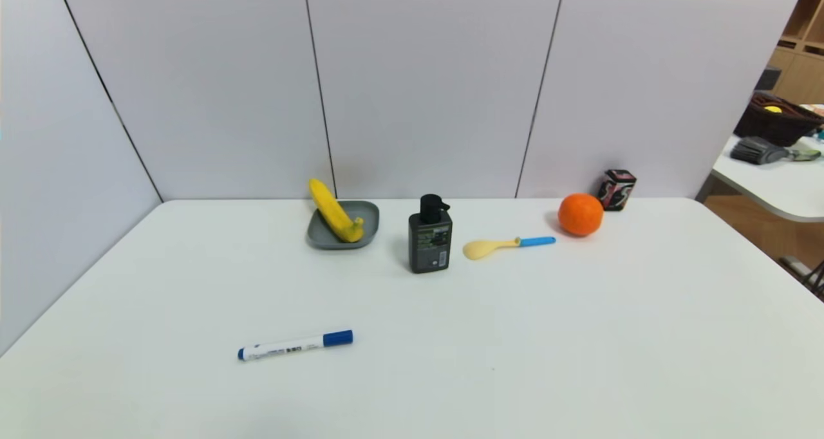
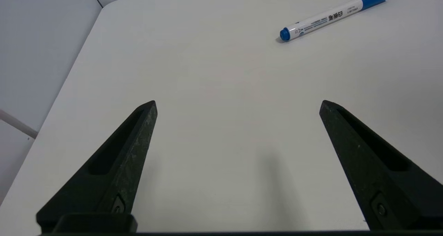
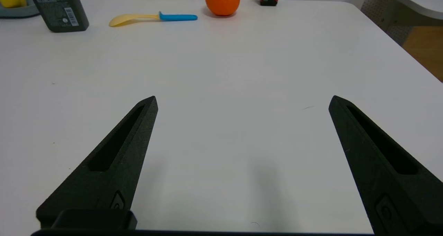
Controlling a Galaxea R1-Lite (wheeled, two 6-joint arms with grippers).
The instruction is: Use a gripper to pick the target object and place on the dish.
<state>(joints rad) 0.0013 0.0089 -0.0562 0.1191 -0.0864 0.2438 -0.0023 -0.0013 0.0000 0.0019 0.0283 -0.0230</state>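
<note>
The banana [image 1: 335, 213] lies in the dish [image 1: 370, 217], its top seemingly propped over the back rim, while left gripper [image 2: 238, 104] and right gripper [image 3: 242, 101] hover spread wide and empty, so a knock could roll it off

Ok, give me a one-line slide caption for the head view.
Banana lies across the grey dish, beside a pump bottle, spoon and orange.
</note>
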